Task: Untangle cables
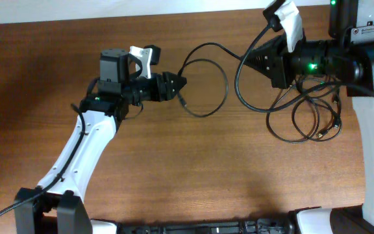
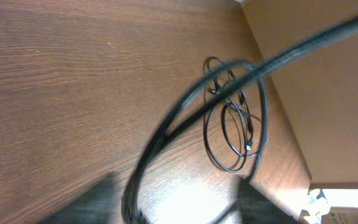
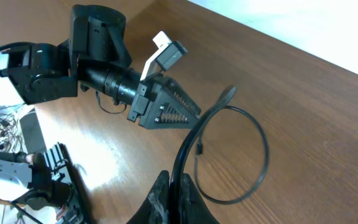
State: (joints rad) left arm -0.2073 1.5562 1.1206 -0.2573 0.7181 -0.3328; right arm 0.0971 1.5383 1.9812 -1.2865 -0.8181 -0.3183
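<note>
Where the white left arm stretches in from the near left corner over the wooden table (image 1: 37, 71), its left gripper (image 1: 182, 82) points to the right. From where I stand its fingers are open, with the black cable (image 1: 226, 83) at their tips. A small plug end (image 1: 181, 99) of that cable shows just on the near side of the tip.

From there the cable swings out to the right in one open loop around the middle of the table. I cannot tell whether the loop lies on the wood or hangs above it. It then arcs over on the far side and runs on to the right gripper (image 1: 247, 60), which faces left toward the other one. The two tips are well apart, with the loop between them. Seen from the right wrist, the right fingers (image 3: 161, 198) are clenched on the cable, which rises out from between them.

Farther right, under the right arm's black wrist, the other cords lie as a loose tangle (image 1: 310, 120) of overlapping coils near the table's right side. A strand curves round from it toward the right gripper.
</note>
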